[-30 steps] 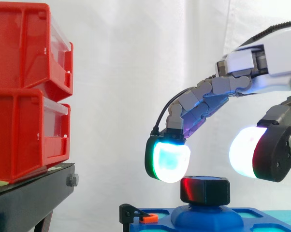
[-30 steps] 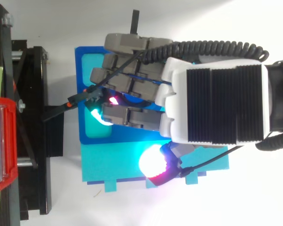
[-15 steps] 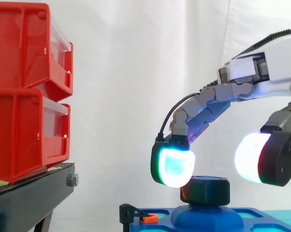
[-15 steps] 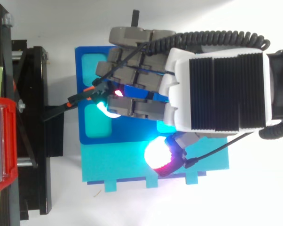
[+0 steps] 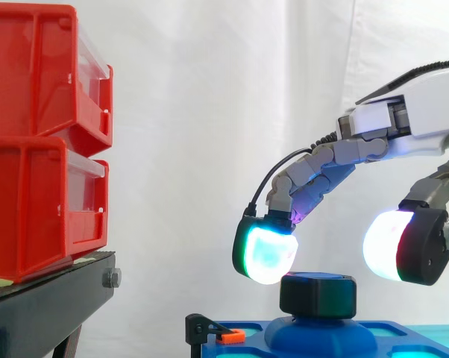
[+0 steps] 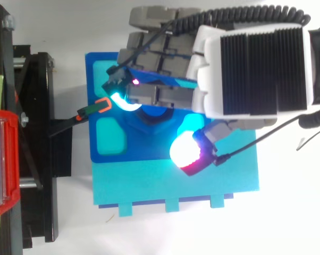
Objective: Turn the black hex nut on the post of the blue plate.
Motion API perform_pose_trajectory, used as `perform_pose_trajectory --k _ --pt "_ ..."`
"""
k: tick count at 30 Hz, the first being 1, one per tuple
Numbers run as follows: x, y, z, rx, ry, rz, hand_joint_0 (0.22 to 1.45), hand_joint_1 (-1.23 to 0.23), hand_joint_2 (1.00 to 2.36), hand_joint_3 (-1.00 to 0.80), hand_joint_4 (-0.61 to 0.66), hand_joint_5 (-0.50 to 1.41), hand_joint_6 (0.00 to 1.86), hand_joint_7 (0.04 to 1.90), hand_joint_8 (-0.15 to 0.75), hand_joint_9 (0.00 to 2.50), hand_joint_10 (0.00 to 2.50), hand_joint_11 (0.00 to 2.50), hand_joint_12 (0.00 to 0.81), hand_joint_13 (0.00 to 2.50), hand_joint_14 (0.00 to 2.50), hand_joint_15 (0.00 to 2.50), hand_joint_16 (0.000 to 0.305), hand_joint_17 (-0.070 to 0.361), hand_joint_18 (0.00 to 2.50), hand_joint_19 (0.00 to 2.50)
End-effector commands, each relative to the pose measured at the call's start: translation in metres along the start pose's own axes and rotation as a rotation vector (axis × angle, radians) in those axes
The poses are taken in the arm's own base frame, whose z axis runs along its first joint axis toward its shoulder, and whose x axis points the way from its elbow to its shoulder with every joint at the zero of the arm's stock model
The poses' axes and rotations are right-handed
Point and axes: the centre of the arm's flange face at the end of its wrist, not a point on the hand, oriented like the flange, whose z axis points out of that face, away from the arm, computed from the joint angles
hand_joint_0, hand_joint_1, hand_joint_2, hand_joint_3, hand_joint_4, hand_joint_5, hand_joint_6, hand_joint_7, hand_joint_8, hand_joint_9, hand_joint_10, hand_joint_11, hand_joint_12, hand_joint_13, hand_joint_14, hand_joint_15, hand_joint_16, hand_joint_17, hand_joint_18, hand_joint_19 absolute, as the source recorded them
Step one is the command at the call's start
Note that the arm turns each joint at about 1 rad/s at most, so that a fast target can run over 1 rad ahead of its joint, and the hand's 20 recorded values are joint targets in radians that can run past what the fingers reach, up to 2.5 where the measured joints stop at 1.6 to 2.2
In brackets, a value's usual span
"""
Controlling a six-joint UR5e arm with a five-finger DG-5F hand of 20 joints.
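Nut [image 5: 318,295], axis vertical, on post [image 5: 319,333] of plate [image 6: 104,154], directly under hand [image 6: 250,69]. Spread open, holding nothing: fingertip [image 5: 265,253] just left and above, thumb [image 5: 396,245] right, not closed on it. Probably needs only a straight drop.

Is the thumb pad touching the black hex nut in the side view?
No, the thumb pad hangs up and right of the black hex nut, with white curtain between them.

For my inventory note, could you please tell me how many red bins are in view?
2. The upper red bin is stacked on the lower red bin, on the black stand at left; others may be hidden.
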Motion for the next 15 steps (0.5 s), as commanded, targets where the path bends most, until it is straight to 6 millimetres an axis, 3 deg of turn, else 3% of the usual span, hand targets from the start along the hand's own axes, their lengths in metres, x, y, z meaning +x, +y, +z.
perform_pose_trajectory --k 1,8,15 --pt "0.003 -0.014 -0.004 -0.003 0.001 -0.004 0.5 -0.46 1.0 -0.47 0.24 -0.16 0.5 0.83 0.284 0.53 0.0 0.0 0.357 0.5 0.0 0.08 0.056 0.126 0.42 0.22" --pt "0.003 -0.031 -0.01 -0.004 -0.005 -0.003 0.5 -0.46 1.0 -0.47 0.24 -0.16 0.5 0.83 0.283 0.53 0.0 0.0 0.357 0.5 0.0 0.08 0.056 0.126 0.42 0.21" --pt "-0.002 -0.027 -0.003 0.031 -0.046 -0.015 0.5 -0.46 1.0 -0.47 0.24 -0.16 0.5 0.83 0.283 0.53 0.0 0.0 0.357 0.5 0.0 0.09 0.056 0.126 0.42 0.21"
